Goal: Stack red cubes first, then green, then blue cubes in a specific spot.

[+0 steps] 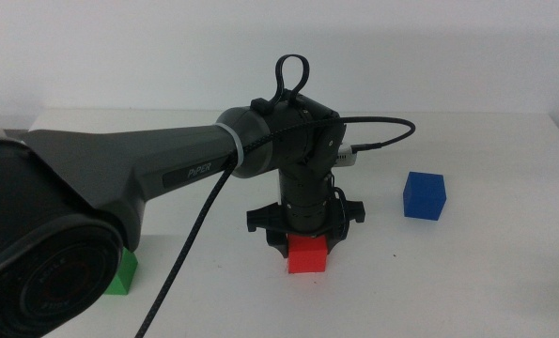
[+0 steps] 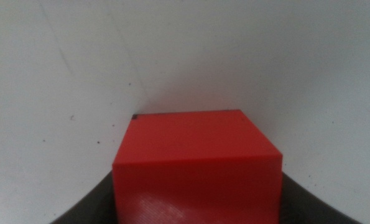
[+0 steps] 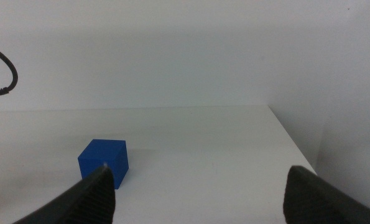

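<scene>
Now left gripper (image 1: 302, 246) clamping red cube (image 1: 308, 253), blue cube (image 1: 424, 195) apart

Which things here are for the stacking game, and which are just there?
For the job:
red cube, in the left gripper
green cube
blue cube

Just there:
white table
black cable
right gripper, waiting, open
</scene>
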